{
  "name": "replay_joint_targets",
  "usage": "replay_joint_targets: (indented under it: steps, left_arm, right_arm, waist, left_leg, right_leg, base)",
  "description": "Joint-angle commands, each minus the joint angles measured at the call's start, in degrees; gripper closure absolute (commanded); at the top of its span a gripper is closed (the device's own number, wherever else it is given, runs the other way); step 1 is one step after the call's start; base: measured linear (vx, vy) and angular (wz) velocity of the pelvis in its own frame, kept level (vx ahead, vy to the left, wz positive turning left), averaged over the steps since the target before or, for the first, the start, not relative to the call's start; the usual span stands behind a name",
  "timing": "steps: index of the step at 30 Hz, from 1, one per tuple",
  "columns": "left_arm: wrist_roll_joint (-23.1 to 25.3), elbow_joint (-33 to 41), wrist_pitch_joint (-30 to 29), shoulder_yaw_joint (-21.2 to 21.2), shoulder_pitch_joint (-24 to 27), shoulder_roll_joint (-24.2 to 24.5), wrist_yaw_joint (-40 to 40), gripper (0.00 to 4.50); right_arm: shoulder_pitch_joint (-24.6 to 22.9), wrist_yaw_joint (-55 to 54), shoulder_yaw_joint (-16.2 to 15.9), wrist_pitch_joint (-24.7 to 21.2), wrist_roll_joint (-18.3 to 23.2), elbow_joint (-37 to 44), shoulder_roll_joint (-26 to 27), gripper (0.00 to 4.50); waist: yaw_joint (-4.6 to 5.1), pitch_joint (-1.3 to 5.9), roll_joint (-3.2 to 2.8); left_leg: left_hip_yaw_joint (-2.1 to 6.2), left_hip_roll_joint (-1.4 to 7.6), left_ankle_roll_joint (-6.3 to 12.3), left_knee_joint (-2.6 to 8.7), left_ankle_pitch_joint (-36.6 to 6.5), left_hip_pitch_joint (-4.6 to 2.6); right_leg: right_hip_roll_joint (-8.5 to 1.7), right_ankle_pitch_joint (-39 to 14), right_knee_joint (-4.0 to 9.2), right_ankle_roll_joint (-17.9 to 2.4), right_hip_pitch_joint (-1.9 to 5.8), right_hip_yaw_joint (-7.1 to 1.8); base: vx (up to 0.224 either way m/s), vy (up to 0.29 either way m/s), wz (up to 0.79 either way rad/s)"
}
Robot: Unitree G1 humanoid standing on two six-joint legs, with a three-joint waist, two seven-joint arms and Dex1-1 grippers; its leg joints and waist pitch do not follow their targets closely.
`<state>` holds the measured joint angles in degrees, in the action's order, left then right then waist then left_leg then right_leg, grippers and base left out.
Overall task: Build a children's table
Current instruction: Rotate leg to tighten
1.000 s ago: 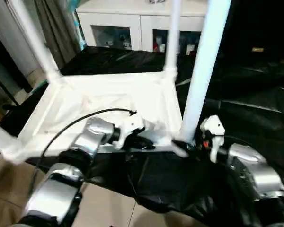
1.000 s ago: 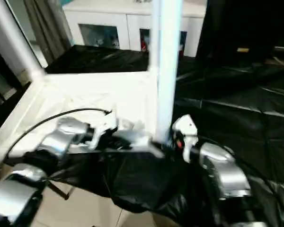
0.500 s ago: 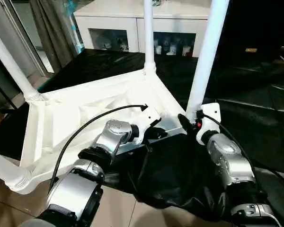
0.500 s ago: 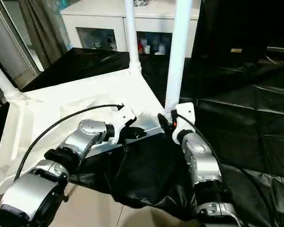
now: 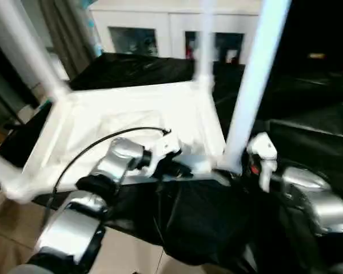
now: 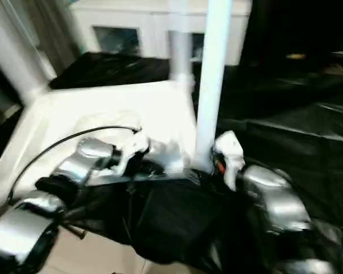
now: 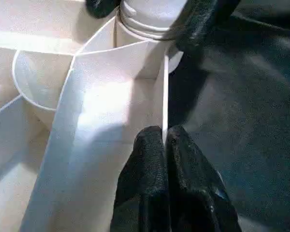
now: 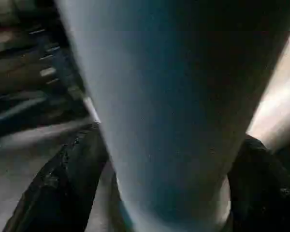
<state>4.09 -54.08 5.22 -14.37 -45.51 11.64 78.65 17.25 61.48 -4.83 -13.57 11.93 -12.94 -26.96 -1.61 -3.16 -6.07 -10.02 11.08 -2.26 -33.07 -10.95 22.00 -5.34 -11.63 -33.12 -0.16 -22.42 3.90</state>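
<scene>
Right claw (image 5: 231, 171) spreads wider around the near leg (image 5: 252, 85) — letting go, seemingly seated. Left claw (image 7: 164, 140), pinched together, presses the tabletop's rim (image 7: 163, 104) beside that leg.

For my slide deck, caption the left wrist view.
Left hand pinching the upturned tabletop rim beside a socketed leg.

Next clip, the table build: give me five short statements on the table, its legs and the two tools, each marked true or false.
1. The table top lies upside down on black sheeting. True.
2. The left tool is shut on the thin edge wall of the table top. True.
3. The right tool holds a loose leg lying flat on the sheeting. False: its fingers stand either side of the near-right leg, which is upright in its corner socket.
4. No legs are fitted yet. False: several legs stand up from the corners.
5. A white cabinet with glass doors stands behind the table. True.
</scene>
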Motion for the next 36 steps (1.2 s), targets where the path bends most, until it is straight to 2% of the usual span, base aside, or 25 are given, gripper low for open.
replay_joint_targets:
  steps: [1,2,3,4,5,6,7,9,10,11,12,14,16,19,22,23,24,27,28,30,31,33,35,36]
  left_arm:
    - [0.0,1.2,-0.5,-2.3,1.0,-0.2,4.0,4.50]
    - [-0.2,2.0,-0.8,-2.6,1.5,0.8,5.7,4.50]
    - [-0.2,2.1,-0.9,-2.6,1.6,0.9,6.0,4.50]
    - [-0.3,2.4,-1.1,-2.7,1.8,1.3,6.5,4.50]
    - [-0.3,2.6,-1.2,-2.6,1.9,1.6,6.8,4.50]
    - [-0.4,3.0,-1.2,-2.6,2.2,2.3,7.1,4.50]
    - [-0.4,3.1,-1.3,-2.5,2.2,2.3,7.1,4.50]
    - [-0.6,3.9,-1.7,-2.4,2.7,2.7,7.4,4.50]
    - [-0.7,4.1,-1.8,-2.4,2.7,2.7,7.3,4.50]
    - [-0.8,4.2,-2.0,-2.2,2.8,2.5,6.9,4.50]
    - [-0.9,4.3,-2.0,-2.1,2.9,2.3,6.4,4.50]
    - [-0.9,4.2,-2.0,-1.9,2.9,2.0,5.5,4.50]
    - [-0.8,3.8,-2.4,-1.3,2.7,1.1,2.7,4.50]
    - [-0.7,3.3,-2.6,-0.7,2.4,0.4,-0.2,4.50]
    - [-0.7,2.3,-3.0,0.5,1.8,-1.4,-5.8,4.50]
    - [-0.7,2.3,-3.0,0.5,1.8,-1.4,-5.8,4.50]
    - [-0.8,1.7,-3.4,1.0,1.4,-2.4,-8.3,4.50]
    - [-0.6,0.9,-3.4,1.5,0.8,-3.9,-11.5,4.50]
    - [-0.5,0.0,-3.6,2.0,0.0,-5.8,-15.5,4.50]
    - [-0.5,-1.0,-4.3,2.7,-0.8,-7.9,-19.8,4.50]
    - [-0.5,-1.0,-4.3,2.8,-0.9,-8.2,-20.4,4.50]
    - [-0.6,-1.7,-4.9,3.6,-1.5,-11.0,-25.3,4.50]
    - [-0.5,-2.2,-4.8,3.8,-1.8,-11.9,-26.7,4.50]
    - [-0.3,-2.4,-4.5,3.7,-1.9,-12.3,-27.0,4.50]
  right_arm:
    - [-1.1,3.3,-3.0,-1.0,0.5,0.6,0.2,0.96]
    - [-1.1,4.5,-2.9,-0.9,0.8,0.7,-1.0,0.96]
    - [-1.1,4.6,-2.9,-1.0,0.8,0.7,-1.2,0.96]
    - [-1.1,5.0,-3.0,-1.1,0.9,0.8,-1.5,0.96]
    - [-1.1,5.5,-3.0,-1.2,0.9,0.9,-1.9,0.96]
    - [-1.1,6.3,-3.3,-1.6,1.2,1.2,-2.5,1.22]
    - [-1.1,6.3,-3.3,-1.6,1.3,1.2,-2.5,1.22]
    - [-1.1,6.8,-3.5,-2.0,1.6,1.4,-2.3,1.33]
    - [-1.2,6.8,-3.6,-2.1,1.7,1.5,-2.1,1.55]
    - [-1.3,6.6,-3.8,-2.3,1.9,1.6,-1.7,1.66]
    - [-1.5,6.1,-4.0,-2.3,1.8,1.6,-1.1,1.66]
    - [-1.7,5.3,-4.0,-2.3,1.8,1.6,-0.5,1.81]
    - [-2.4,2.3,-4.3,-3.0,1.2,1.7,1.2,1.84]
    - [-2.6,-2.4,-3.6,-3.0,0.1,0.8,3.2,1.87]
    - [-1.8,-12.6,-2.2,-2.3,-2.6,-3.0,8.1,1.88]
    - [-1.8,-12.6,-2.2,-2.3,-2.6,-3.0,8.1,1.88]
    - [-1.0,-17.5,-1.7,-1.9,-3.9,-5.1,10.4,1.88]
    - [-0.1,-22.4,-1.1,-0.6,-5.0,-7.7,13.1,1.88]
    - [1.6,-29.1,0.1,-0.5,-5.6,-11.1,16.4,1.88]
    - [3.5,-35.2,1.9,-0.4,-5.6,-14.4,19.7,1.88]
    - [3.8,-35.8,2.1,-0.5,-5.6,-14.8,20.1,1.88]
    - [6.7,-41.6,3.8,-0.3,-5.4,-18.5,23.8,1.88]
    - [7.9,-43.3,3.9,0.3,-6.2,-19.8,25.1,1.88]
    - [8.6,-41.1,3.4,1.4,-5.6,-19.5,25.7,1.88]
  waist:
    - [-0.17,4.19,0.90]
    - [-0.35,4.31,1.04]
    - [-0.49,4.20,1.00]
    - [-0.55,4.02,1.06]
    - [-0.63,3.71,1.07]
    - [-0.66,3.44,1.04]
    - [-0.65,3.29,1.15]
    - [-0.59,2.82,1.10]
    - [-0.51,2.61,1.18]
    - [-0.45,2.31,1.19]
    - [-0.36,2.30,1.24]
    - [-0.29,2.44,1.29]
    - [-0.20,2.50,1.37]
    - [-0.05,2.41,1.27]
    - [0.49,2.26,1.29]
    - [0.68,2.12,1.26]
    - [1.18,2.00,1.20]
    - [1.95,1.86,1.25]
    - [2.26,1.83,1.05]
    - [2.66,1.67,1.14]
    - [2.79,1.60,1.12]
    - [2.98,1.58,1.07]
    - [2.99,1.68,1.16]
    - [2.95,1.73,1.64]
  left_leg:
    - [0.61,1.97,14.34,1.69,4.8,-0.59]
    - [0.63,1.91,15.35,1.36,6.9,-0.40]
    - [0.63,1.93,15.74,1.26,6.9,-0.29]
    - [0.55,1.92,15.71,1.26,6.1,-0.22]
    - [0.50,2.02,15.01,1.49,3.4,-0.25]
    - [0.38,2.09,13.67,1.80,0.0,-0.37]
    - [0.38,2.17,12.85,2.01,-1.7,-0.36]
    - [0.29,2.35,9.57,2.75,-6.9,-0.58]
    - [0.24,2.32,8.70,2.94,-8.3,-0.57]
    - [0.21,2.30,6.95,3.35,-11.2,-0.72]
    - [0.22,2.26,5.42,3.53,-12.9,-0.89]
    - [0.25,2.22,4.50,3.53,-12.6,-0.99]
    - [0.25,2.13,4.77,3.49,-10.5,-0.76]
    - [0.23,2.07,4.71,3.54,-10.8,-0.78]
    - [0.39,1.85,3.38,3.83,-12.6,-0.74]
    - [0.32,1.79,3.15,3.87,-13.1,-0.72]
    - [0.44,1.64,2.25,4.14,-14.9,-0.78]
    - [0.57,1.54,1.48,4.30,-16.9,-0.87]
    - [0.46,1.55,1.14,4.32,-17.9,-1.18]
    - [0.68,1.38,0.34,4.56,-19.5,-1.13]
    - [0.79,1.35,-0.05,4.66,-20.9,-1.40]
    - [0.68,1.38,0.22,4.81,-21.3,-1.72]
    - [0.84,1.33,0.55,5.03,-20.0,-1.48]
    - [0.65,1.31,1.15,4.93,-19.7,-1.43]
  right_leg:
    - [-2.89,16.9,0.73,-18.2,3.29,-1.70]
    - [-2.85,19.3,0.37,-18.2,3.15,-1.59]
    - [-2.86,18.7,0.36,-18.3,2.95,-1.51]
    - [-2.86,17.5,0.47,-18.3,2.78,-1.49]
    - [-2.95,13.5,0.87,-18.2,2.68,-1.47]
    - [-2.99,8.4,1.37,-18.0,2.62,-1.49]
    - [-2.99,5.9,1.55,-17.9,2.69,-1.50]
    - [-3.00,-1.5,2.26,-17.4,2.62,-1.73]
    - [-2.96,-3.4,2.48,-17.1,2.62,-1.78]
    - [-2.97,-7.5,2.94,-16.4,2.58,-1.92]
    - [-3.03,-10.0,3.17,-15.8,2.63,-2.09]
    - [-3.11,-10.1,3.25,-15.2,2.62,-2.25]
    - [-2.96,-7.0,2.99,-15.5,2.70,-2.20]
    - [-3.01,-7.7,3.10,-15.3,2.58,-2.18]
    - [-3.04,-11.9,3.58,-14.0,2.52,-2.13]
    - [-2.98,-12.8,3.68,-13.8,2.33,-2.17]
    - [-3.01,-15.5,3.95,-13.2,2.21,-2.09]
    - [-2.98,-19.0,4.46,-11.9,2.01,-2.23]
    - [-3.00,-19.9,4.66,-11.9,1.58,-2.34]
    - [-2.93,-22.0,4.74,-11.5,1.69,-2.11]
    - [-2.94,-24.2,5.00,-10.6,1.56,-2.13]
    - [-2.94,-24.2,5.36,-10.5,1.46,-2.15]
    - [-3.00,-23.6,5.46,-10.1,1.89,-2.10]
    - [-2.94,-23.1,5.55,-10.0,1.85,-2.18]
  base:
    - [0.050,0.006,0.00]
    - [0.000,0.000,0.00]
    - [0.000,0.000,0.00]
    - [0.000,0.000,0.00]
    - [0.000,0.000,0.00]
    - [0.000,0.000,0.00]
    - [0.000,0.000,0.00]
    - [0.000,0.000,0.00]
    - [0.000,0.000,0.00]
    - [0.000,0.000,0.00]
    - [0.000,0.000,0.00]
    - [0.000,0.000,0.00]
    - [0.000,0.000,0.00]
    - [0.000,0.000,0.00]
    - [0.000,0.000,0.00]
    - [0.000,0.000,0.00]
    - [0.000,0.000,0.00]
    - [0.000,0.000,0.00]
    - [0.000,0.000,0.00]
    - [0.000,0.000,0.00]
    - [0.000,0.000,0.00]
    - [0.000,0.000,0.00]
    - [0.000,0.000,0.00]
    - [0.000,0.000,0.00]
